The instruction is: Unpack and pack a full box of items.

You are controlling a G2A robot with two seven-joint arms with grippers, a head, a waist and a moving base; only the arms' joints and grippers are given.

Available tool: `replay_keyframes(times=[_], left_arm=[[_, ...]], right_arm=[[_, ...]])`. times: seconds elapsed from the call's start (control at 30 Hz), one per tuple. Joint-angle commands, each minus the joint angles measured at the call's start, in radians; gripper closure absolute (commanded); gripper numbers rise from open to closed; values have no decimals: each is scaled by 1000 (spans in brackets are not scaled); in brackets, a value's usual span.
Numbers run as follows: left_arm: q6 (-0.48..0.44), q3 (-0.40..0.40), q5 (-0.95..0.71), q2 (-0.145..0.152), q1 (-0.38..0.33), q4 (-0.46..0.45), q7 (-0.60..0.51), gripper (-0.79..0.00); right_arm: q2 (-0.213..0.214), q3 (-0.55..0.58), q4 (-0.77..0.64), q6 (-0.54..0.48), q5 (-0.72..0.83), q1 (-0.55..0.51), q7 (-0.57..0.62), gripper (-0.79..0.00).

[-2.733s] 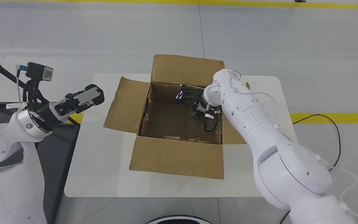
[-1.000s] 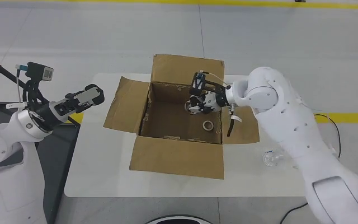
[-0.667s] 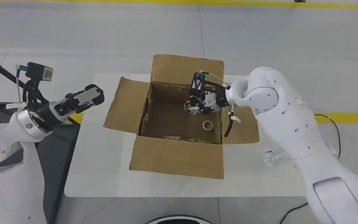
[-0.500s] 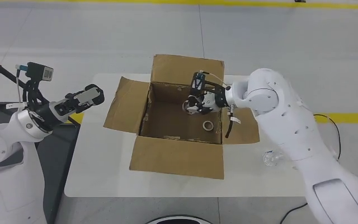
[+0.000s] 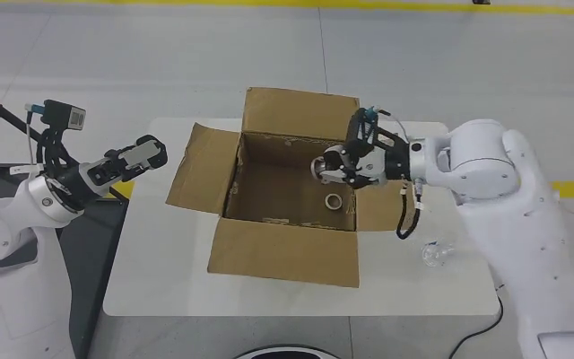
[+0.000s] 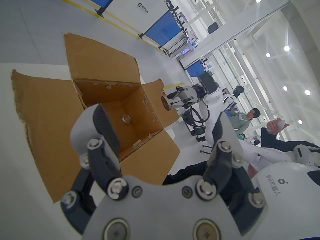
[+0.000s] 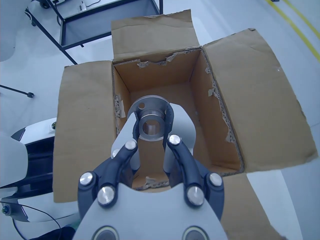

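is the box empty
Not empty: a metal ring lies on the box floor. The right pincer holds a flanged part over the box.

Box [image 5: 269, 193] top open, flaps [image 5: 204, 168] spread, ring [image 5: 334, 200] on floor

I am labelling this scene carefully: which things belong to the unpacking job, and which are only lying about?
Job: cardboard box; metal flanged part held in the right gripper over the box; ring on the box floor; small clear object on the table, probably unpacked already.
Lying about: black trolley on the floor; left gripper, open and empty, off the table's side.
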Motion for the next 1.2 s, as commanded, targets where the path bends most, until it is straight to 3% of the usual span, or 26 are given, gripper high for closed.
replay_keyframes(times=[0.0,0.33,0.63,1.03,1.17], left_arm=[[0,0,0,0,0,0,0,-785],[0,0,0,0,0,0,0,-785],[0,0,0,0,0,0,0,-785],[0,0,0,0,0,0,0,-785],[0,0,0,0,0,0,0,-785]], right_arm=[[27,56,-54,19,17,-45,19,0],[138,328,-219,73,62,-265,73,0],[190,542,-260,85,97,-422,85,0],[191,538,-281,92,74,-445,52,0],[200,589,-251,104,20,-458,40,0]])
